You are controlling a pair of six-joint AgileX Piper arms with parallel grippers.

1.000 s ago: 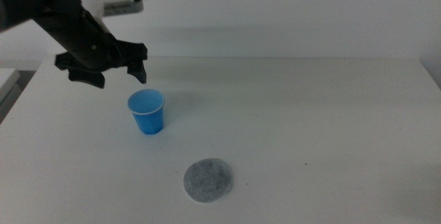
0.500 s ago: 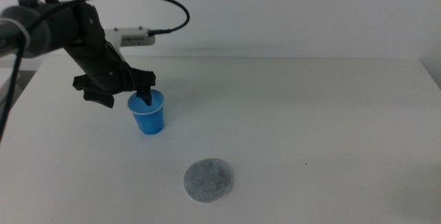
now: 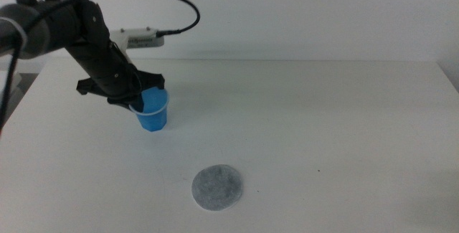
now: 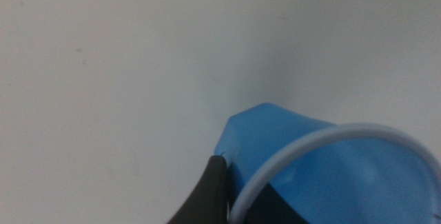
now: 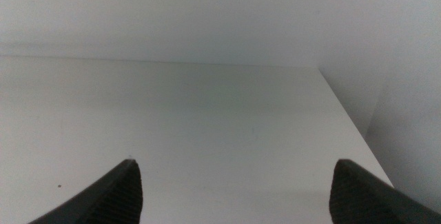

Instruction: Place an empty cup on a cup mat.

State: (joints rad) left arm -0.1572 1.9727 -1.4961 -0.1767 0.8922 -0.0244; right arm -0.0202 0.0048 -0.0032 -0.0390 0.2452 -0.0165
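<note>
The blue cup [image 3: 154,112] hangs from my left gripper just above the white table at the left; the left wrist view shows its whitish rim and blue wall [image 4: 303,155] up close. My left gripper [image 3: 143,102] comes in from the left and is shut on the cup's near rim, one jaw inside and one outside [image 4: 238,198]. The grey speckled cup mat [image 3: 216,187] lies flat near the front, to the right of the cup and apart from it. My right gripper [image 5: 238,189] is open and empty over bare table, out of the middle view.
The white table [image 3: 323,118] ends at a pale wall at the back. The left arm's cable [image 3: 179,3] loops above the arm. The right wrist view shows the table's edge [image 5: 344,114] at one side.
My left gripper came down onto the cup and closed on its rim. The cup has shifted slightly up and back in the picture. The mat has not moved.
</note>
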